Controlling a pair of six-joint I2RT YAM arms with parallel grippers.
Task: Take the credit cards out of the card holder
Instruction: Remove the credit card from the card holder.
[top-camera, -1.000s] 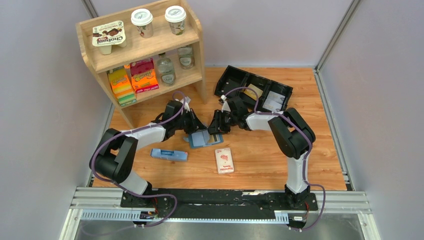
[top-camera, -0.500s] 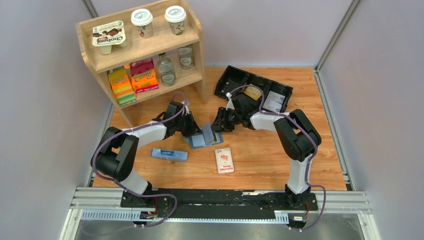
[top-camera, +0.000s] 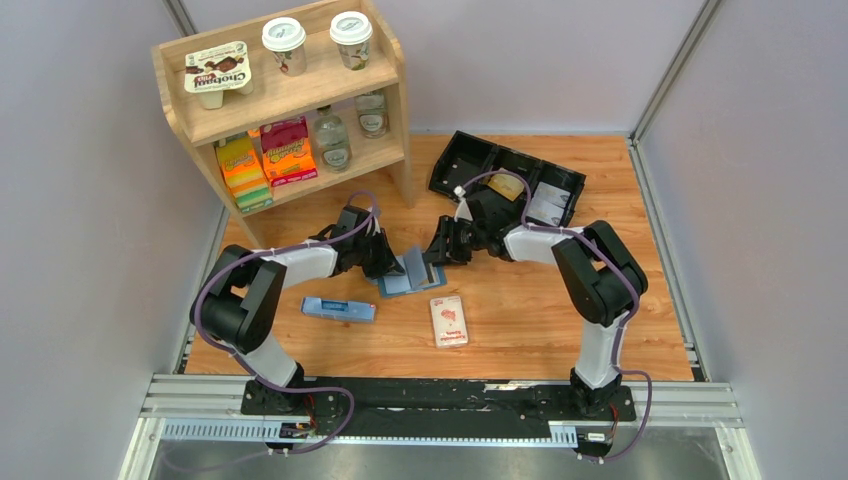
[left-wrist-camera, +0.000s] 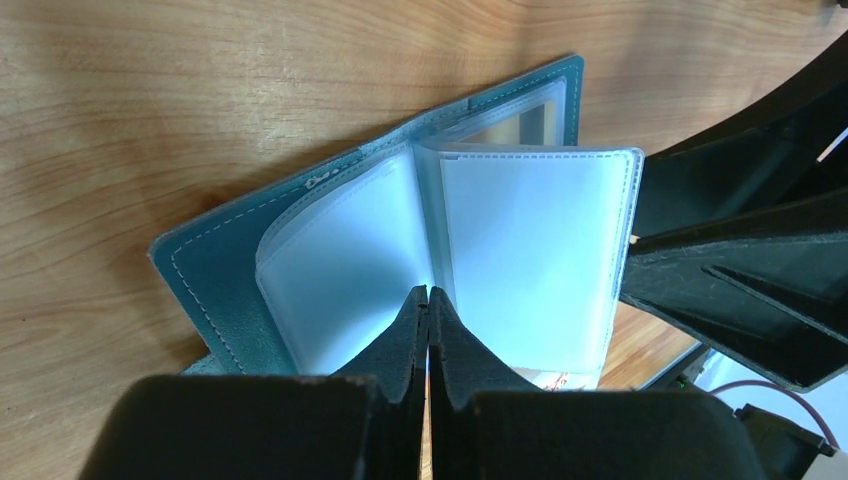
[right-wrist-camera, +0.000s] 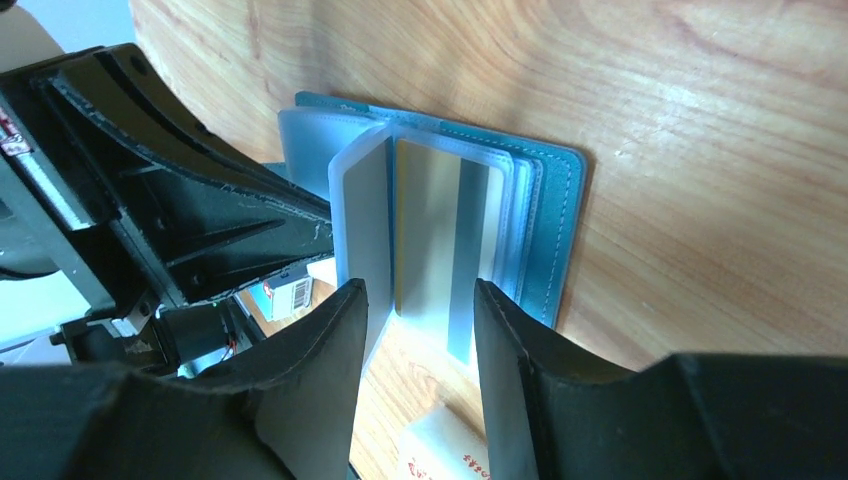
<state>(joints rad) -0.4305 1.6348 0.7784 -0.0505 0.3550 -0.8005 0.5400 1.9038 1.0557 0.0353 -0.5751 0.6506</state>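
Two grippers work one holder (top-camera: 396, 285), which lies open on the table (top-camera: 530, 320) midway betw. the arms, w/ one clear leaf (top-camera: 414, 268) standing upright. L gripper (left-wrist-camera: 428, 300): clenched, tips pressed together at the fold where the leaves meet the spine. It looks to pin the holder down; can't tell if a thin leaf is nipped betw. the tips. R gripper (right-wrist-camera: 417, 292): released, jaws apart, one each side of the near edge of a sleeve (right-wrist-camera: 462, 330) w/ the gold card (right-wrist-camera: 425, 215) inside. No contact w/ the card that I can see. The gold card sits in its sleeve, silver stripe showing, edge toward the R wrist cam. Grey card: not made out. A dull patch in a back sleeve in the L wrist view may be it, unsure. Step, by my read: pages parted, card exposed, grasp for the first pull not yet made. No card is out. Next move calls for the R jaws to go in along the card edge and close on the card only, not the plastic, then draw straight out along the slot w/ L pinning the holder. Risk: the sleeve looks slick & floppy, so the jaws may take plastic + card together and drag the whole holder.
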